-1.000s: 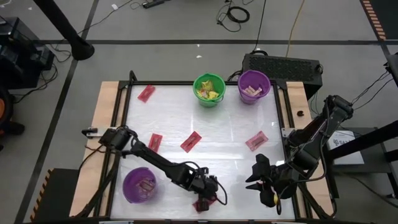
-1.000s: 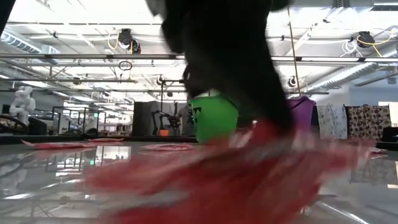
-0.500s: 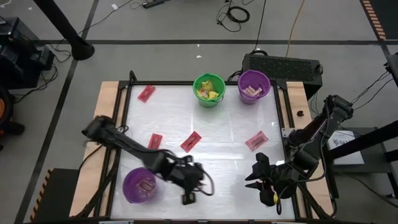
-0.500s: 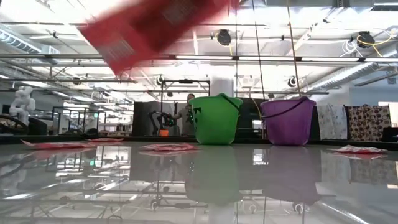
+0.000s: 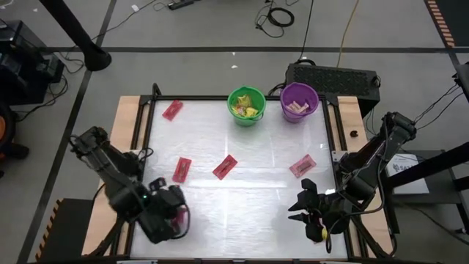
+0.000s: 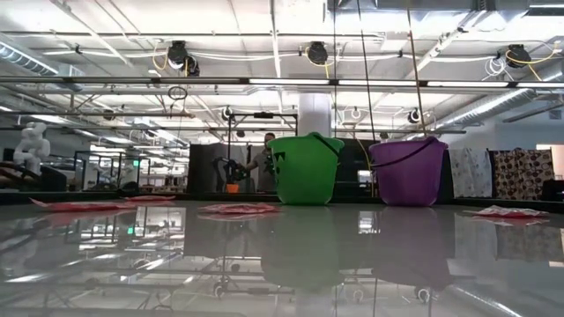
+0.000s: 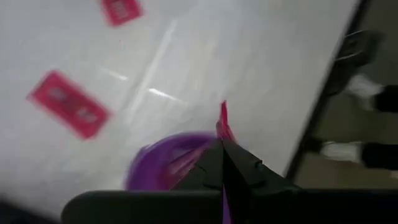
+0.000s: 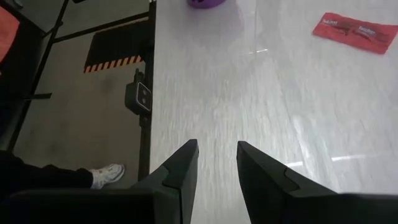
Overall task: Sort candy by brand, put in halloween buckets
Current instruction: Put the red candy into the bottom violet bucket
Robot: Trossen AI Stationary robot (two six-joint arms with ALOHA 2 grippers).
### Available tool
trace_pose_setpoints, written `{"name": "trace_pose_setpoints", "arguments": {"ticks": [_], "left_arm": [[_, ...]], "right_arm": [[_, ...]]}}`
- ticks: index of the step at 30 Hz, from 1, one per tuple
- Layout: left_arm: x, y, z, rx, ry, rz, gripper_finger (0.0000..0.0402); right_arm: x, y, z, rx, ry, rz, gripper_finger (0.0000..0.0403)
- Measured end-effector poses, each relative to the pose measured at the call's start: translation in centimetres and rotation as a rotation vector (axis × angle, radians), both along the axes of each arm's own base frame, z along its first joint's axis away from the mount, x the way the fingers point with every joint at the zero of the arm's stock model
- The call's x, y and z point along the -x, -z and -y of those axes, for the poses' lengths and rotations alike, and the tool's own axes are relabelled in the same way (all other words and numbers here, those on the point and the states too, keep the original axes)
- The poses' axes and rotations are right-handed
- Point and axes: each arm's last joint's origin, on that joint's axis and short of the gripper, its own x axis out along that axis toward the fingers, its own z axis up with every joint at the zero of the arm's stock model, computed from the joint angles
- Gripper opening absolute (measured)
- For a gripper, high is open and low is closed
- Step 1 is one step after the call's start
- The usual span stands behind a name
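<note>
Left end effector [image 5: 170, 218] clamped on a flat red packet [image 7: 222, 122], hanging over the near purple bucket [image 7: 163, 163] at about 7 o'clock on the surface [image 5: 249, 191]. Thin foil-like wrapper, judged very light, limp and a little slick; likely to flutter or cling on release, so best let go low over the bucket mouth. Pinched by 1 edge in the left wrist view, with the rest of the packet sticking out past the fingertips.

Right end effector [image 8: 217, 163] parted and empty, waiting near 5 o'clock, well above bare surface.

4 more flat red/pink packets lying loose: 1 at 11 o'clock [image 5: 171, 110], 2 near the centre [image 5: 182, 169] [image 5: 225, 166], 1 pinker at 3 o'clock [image 5: 302, 166]. All flat against a glossy top, so probably hard to get under; best taken across the short width or by a raised end seam.

Green bucket [image 5: 246, 105] at 12 o'clock holding yellow packets; far purple bucket [image 5: 299, 101] just beside it, at about 1 o'clock, holding tan pieces.
</note>
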Motion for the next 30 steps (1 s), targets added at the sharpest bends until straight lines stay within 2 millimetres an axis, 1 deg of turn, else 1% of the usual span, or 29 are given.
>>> {"name": "trace_pose_setpoints", "arguments": {"ticks": [2, 4, 15, 30], "left_arm": [[0.9, 0.3, 0.1, -0.048, -0.015, -0.023, 0.0000], [1.2, 1.0, 0.1, -0.076, -0.024, -0.043, 0.0000], [1.1, 3.3, 0.4, -0.064, -0.018, -0.104, 0.0000], [0.9, 3.3, 0.5, -0.040, -0.019, -0.095, 0.0009]], "right_arm": [[0.0, 0.0, 0.0, -0.006, 0.006, -0.001, 0.0105], [0.0, 0.0, 0.0, -0.006, 0.008, 0.000, 0.0105], [0.0, 0.0, 0.0, -0.011, 0.011, -0.001, 0.0105], [0.0, 0.0, 0.0, -0.014, 0.014, -0.002, 0.0105]]}}
